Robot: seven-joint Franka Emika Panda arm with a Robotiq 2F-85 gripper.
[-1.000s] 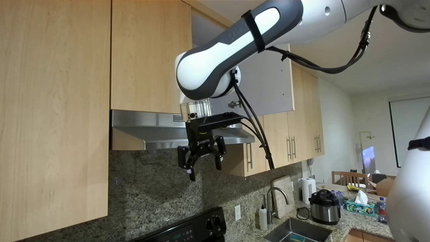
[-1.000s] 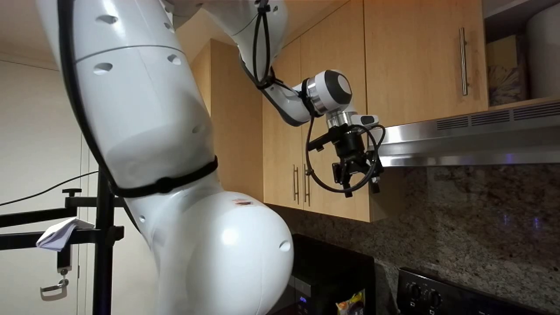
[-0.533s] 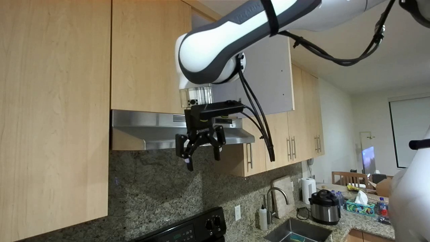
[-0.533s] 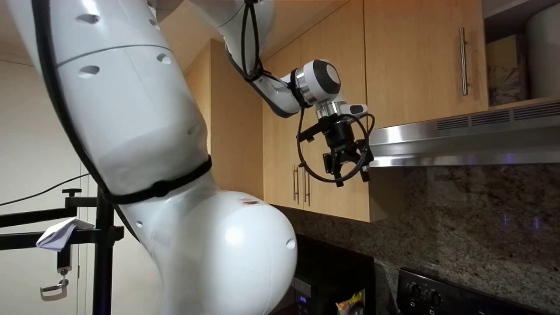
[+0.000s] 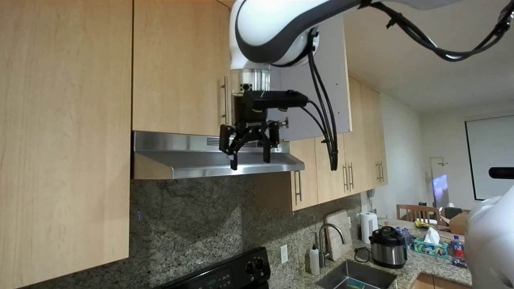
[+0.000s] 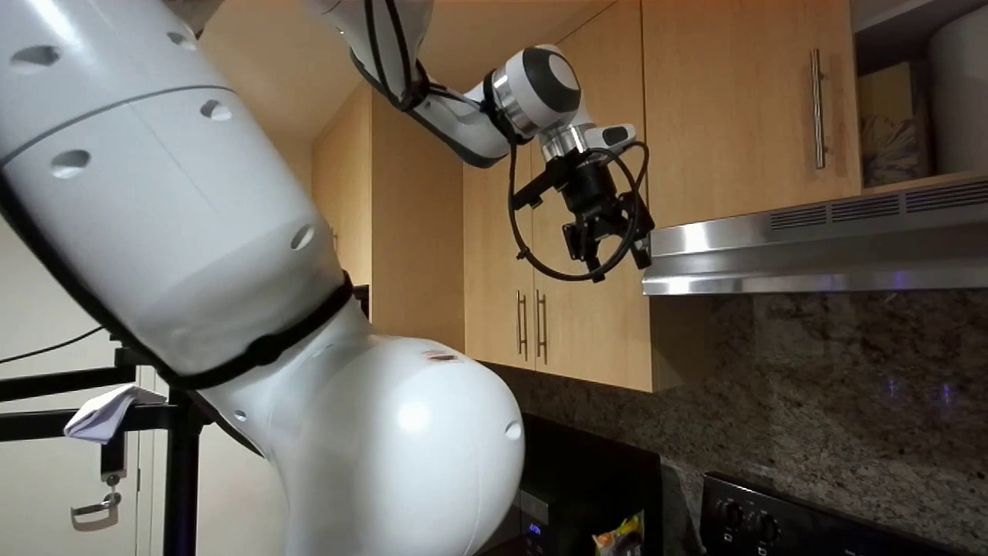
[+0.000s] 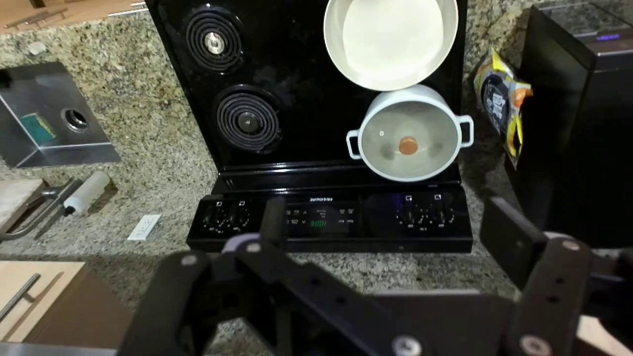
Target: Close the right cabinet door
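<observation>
The right cabinet door [image 5: 317,84] stands swung open in an exterior view, its pale grey inner face showing, with a metal hinge [image 5: 284,122] low on it. The arm covers its upper left part, and its handle is hidden. In an exterior view the open cabinet interior [image 6: 891,123] shows at the far right; the door itself is out of view there. My gripper [image 5: 250,158] hangs pointing down, open and empty, before the range hood and left of the door in the picture. It also shows open in the other exterior view [image 6: 620,266] and the wrist view [image 7: 390,227].
The matching closed door [image 5: 180,68] has its handle [image 5: 225,100] just left of my wrist. The steel range hood [image 5: 192,156] juts out below. Taller maple doors [image 5: 64,120] stand at the left. Two pots [image 7: 408,138] sit on the stove [image 7: 296,84] below.
My gripper has risen from below the hood's lower edge to in front of it, shifting right in one picture and left in the other. The matching door's handle is now uncovered. The open door has not moved.
</observation>
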